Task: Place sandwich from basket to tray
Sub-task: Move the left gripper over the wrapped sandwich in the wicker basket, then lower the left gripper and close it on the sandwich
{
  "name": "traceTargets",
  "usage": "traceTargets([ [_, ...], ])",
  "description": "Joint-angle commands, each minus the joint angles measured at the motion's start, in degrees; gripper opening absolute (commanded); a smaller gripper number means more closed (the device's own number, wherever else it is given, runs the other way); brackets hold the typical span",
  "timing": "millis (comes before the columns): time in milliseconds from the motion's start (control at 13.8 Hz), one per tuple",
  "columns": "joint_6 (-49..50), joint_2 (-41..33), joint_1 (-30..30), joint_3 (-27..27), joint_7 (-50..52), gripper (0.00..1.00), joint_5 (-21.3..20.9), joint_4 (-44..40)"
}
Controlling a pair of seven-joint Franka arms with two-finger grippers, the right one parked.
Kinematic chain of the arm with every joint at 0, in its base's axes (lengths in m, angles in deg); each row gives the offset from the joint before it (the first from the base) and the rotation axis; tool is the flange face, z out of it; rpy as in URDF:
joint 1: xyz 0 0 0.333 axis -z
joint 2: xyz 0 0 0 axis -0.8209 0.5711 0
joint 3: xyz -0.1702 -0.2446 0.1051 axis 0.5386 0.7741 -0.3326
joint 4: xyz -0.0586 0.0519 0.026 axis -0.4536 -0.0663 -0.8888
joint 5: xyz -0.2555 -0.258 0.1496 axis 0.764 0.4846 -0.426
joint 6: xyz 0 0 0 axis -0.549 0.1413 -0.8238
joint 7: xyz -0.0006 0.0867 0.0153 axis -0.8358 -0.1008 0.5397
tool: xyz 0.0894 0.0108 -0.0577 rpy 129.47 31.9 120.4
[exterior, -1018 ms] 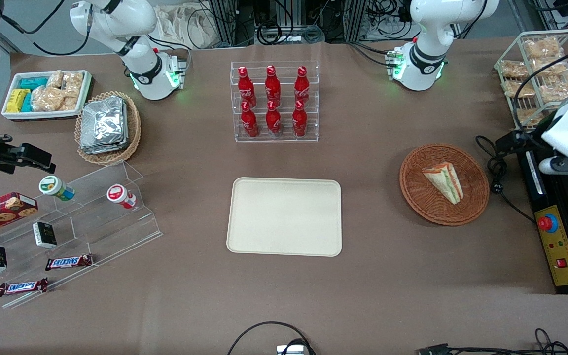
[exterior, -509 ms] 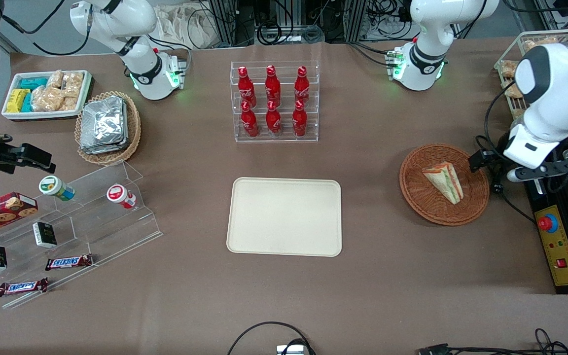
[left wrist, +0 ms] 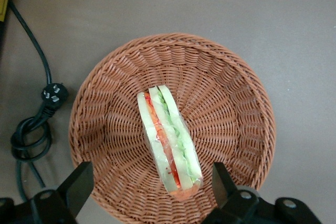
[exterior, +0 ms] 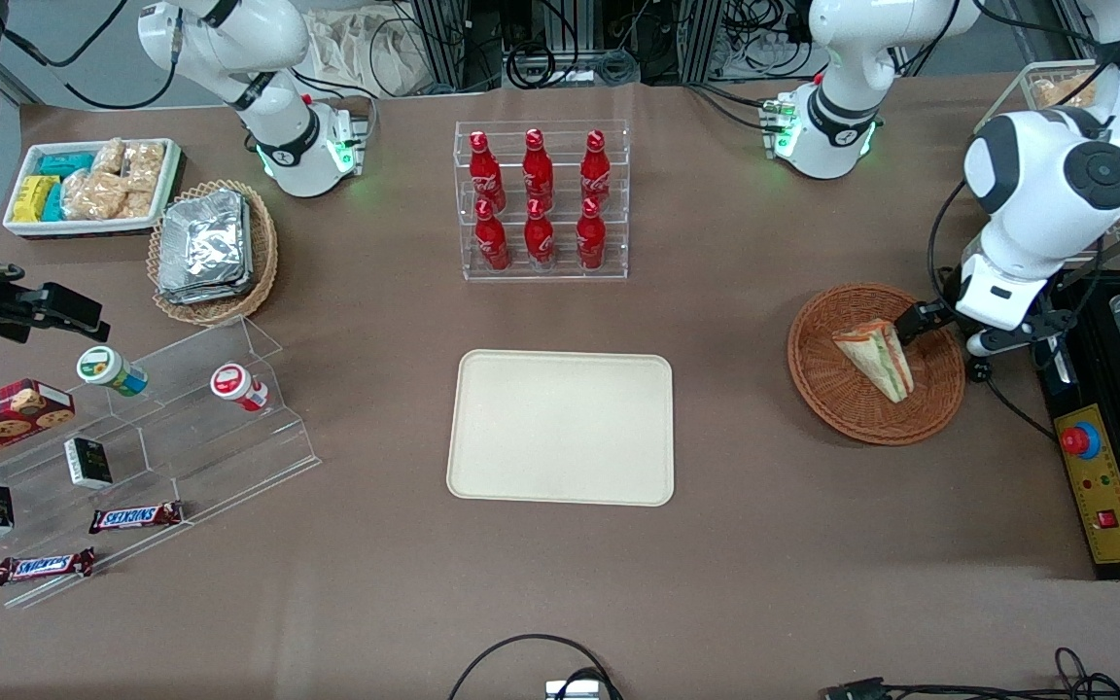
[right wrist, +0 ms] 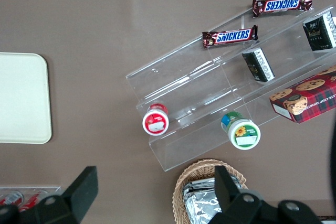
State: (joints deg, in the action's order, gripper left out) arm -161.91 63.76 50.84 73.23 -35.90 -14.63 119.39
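Observation:
The sandwich [exterior: 876, 358], a pale wedge with green and red filling, lies in the reddish-brown wicker basket [exterior: 842, 408]. It also shows in the left wrist view [left wrist: 168, 137], lying in the basket [left wrist: 231, 108]. The cream tray [exterior: 560, 428] lies bare on the table, toward the parked arm's end from the basket. My left gripper [exterior: 1012, 345] hovers above the basket's rim nearest the working arm's end. In the left wrist view the gripper [left wrist: 149, 184] is open and empty, its fingers wide apart either side of the sandwich's thick end, above it and not touching.
A black cable and plug [left wrist: 50, 95] lie on the table beside the basket. A control box with a red button [exterior: 1083, 439] sits close to the basket. A clear rack of red bottles [exterior: 541, 199] stands farther from the camera than the tray.
The left arm has swung in from the working arm's end of the table, and its gripper now hovers at the basket's rim. The sandwich and basket have not moved.

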Motion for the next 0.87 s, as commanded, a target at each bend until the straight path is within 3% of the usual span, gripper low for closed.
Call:
traceTargets([
  [0, -5.5, -0.9, -0.4, 0.3, 1.7, 1.0, 0.5, 4.4],
  [800, -14.1, 4.9, 0.4, 0.6, 8.7, 1.0, 0.6, 6.2],
])
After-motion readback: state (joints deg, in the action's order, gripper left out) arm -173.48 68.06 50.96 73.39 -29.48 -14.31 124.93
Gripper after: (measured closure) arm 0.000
